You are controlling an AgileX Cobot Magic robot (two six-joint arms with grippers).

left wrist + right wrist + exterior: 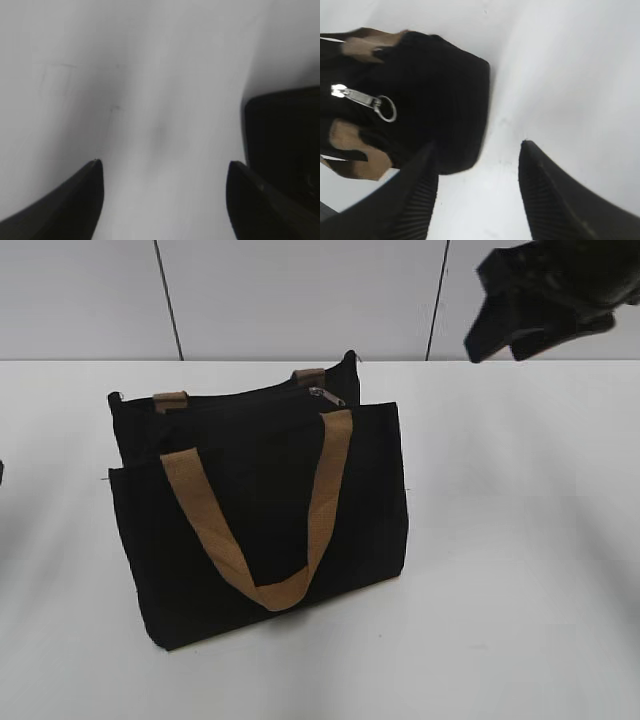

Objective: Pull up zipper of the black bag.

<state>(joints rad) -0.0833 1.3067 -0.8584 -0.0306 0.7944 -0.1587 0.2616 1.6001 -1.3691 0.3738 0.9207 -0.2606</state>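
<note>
right gripper (pixel 479 187): jaws part open, holding nothing. In the exterior view it's a dark blurred shape (pixel 545 295) up in the air over the far right part of the table.
left gripper (pixel 162 192): jaws wide apart, empty, only bare table between the tips. Barely in the exterior view, can't place it there.
black bag (pixel 260 505): standing upright on the white table (pixel 520 540), left of centre, closer to the far edge than the near one. Tan handle (pixel 255 525) hangs down the front in a U.
zipper (pixel 326 396): silver pull sits at the bag's top edge, toward its right end. In the right wrist view the pull (pixel 362 100) with its ring shows clearly on top of the bag (pixel 435 95).
zipper vs right gripper: pull is left of and below the gripper, well apart, no contact.
bag vs left gripper: a black bag corner (pixel 285 145) lies just beside the right fingertip (pixel 245 190); touching or not, can't tell.
</note>
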